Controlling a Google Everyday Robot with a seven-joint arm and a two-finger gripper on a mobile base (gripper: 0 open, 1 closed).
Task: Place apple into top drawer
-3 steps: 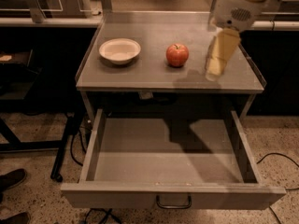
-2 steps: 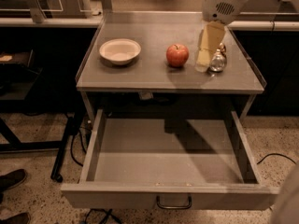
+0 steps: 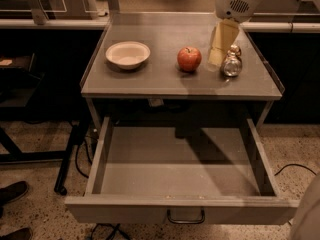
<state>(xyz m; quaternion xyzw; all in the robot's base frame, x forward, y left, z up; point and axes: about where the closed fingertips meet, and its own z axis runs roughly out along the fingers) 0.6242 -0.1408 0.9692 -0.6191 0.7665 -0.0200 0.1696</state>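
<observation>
The gripper (image 3: 216, 59) hangs tip-down over the back right part of the table (image 3: 165, 81), under the white arm housing (image 3: 239, 1) at the top of the camera view. Whether it is released or clenched I cannot tell; it holds nothing that can be seen. The apple (image 3: 189, 59) sits on the table just beside the gripper, on its left as the view shows it, upright with the stem up, not touched. On the gripper's other side, very close, lies a shiny can (image 3: 231, 63). Farther left of the gripper, past the apple, is a white bowl (image 3: 127, 54). Below and in front of the gripper the top drawer (image 3: 125, 211) is pulled fully out, its grey floor bare, its dark handle (image 3: 185, 217) at the middle of the front panel. The apple is well apart from the drawer, up on the table
</observation>
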